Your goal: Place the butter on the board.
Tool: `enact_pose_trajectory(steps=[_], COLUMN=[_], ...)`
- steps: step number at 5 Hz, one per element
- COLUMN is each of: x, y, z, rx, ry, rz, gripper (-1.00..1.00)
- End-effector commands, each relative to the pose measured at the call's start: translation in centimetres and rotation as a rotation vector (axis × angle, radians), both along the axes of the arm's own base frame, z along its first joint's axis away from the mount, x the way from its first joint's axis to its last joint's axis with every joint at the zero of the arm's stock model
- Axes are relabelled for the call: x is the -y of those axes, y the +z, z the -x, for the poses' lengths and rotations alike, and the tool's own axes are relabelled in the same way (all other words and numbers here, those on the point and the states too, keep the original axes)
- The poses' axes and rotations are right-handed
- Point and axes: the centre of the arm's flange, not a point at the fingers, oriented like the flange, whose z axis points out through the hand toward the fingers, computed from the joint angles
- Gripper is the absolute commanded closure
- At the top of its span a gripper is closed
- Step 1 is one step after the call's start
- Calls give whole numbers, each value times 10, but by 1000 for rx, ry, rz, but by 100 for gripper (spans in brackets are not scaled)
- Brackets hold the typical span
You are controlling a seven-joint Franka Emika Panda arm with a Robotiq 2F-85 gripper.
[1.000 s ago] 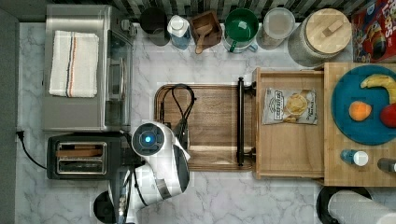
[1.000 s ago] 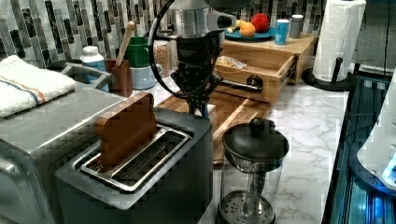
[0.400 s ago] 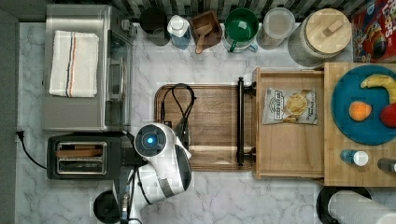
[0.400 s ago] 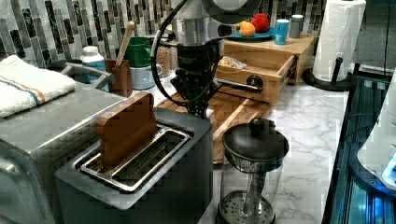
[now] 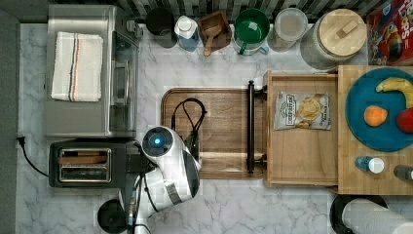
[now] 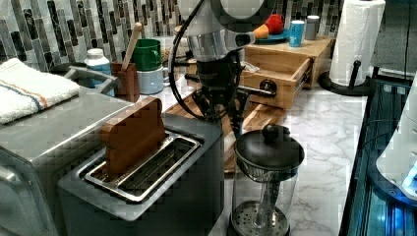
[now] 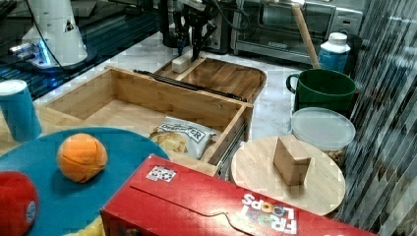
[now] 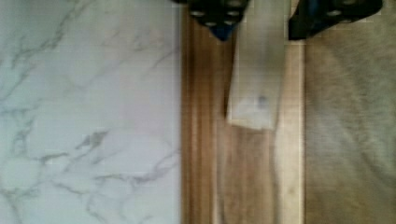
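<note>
White marble countertop [image 5: 219, 63] fills my screens, with a steel toaster oven [image 5: 85, 78] and a black two-slot toaster [image 5: 87, 163] on the top view's left, and a pale wooden drawer box [image 5: 299, 136] holding a bag of chips [image 5: 302, 111] on the top view's right. Between them lies the large dark brown wooden board with rounded corners and a rim groove [image 5: 221, 122].

I see the pale rectangular stick of butter [image 8: 257, 79] lying flat on the board [image 8: 243, 177], close to the edge that borders the marble. In the right view the butter [image 7: 181, 62] sits on the board's [image 7: 221, 76] left edge, toward the end away from the drawer's rail.

My arm's black two-finger gripper [image 8: 259, 21] hangs directly over the stick with its jaws apart, one fingertip on either side of the butter's end, neither one pressing on it as far as I can tell. In the right view the gripper [image 7: 193, 42] stands just above the butter.

Compared with the frames from a second ago, the white arm [image 5: 168, 168] has drifted a little toward the top view's lower right, and in the left view the gripper [image 6: 223, 105] now sits further toward the left view's right, beside the black-lidded glass coffee press [image 6: 268, 182].
</note>
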Motion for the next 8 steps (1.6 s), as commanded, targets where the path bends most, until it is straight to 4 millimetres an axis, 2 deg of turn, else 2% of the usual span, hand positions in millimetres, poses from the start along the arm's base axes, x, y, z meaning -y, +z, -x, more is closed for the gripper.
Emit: enact_pose_trajectory(steps=[1,8], x=[-21,-21], y=[25,25], z=[-20,-20], rx=[134,134], ry=[-29,-28], rz=[-38,-38], gripper=[-100,-100])
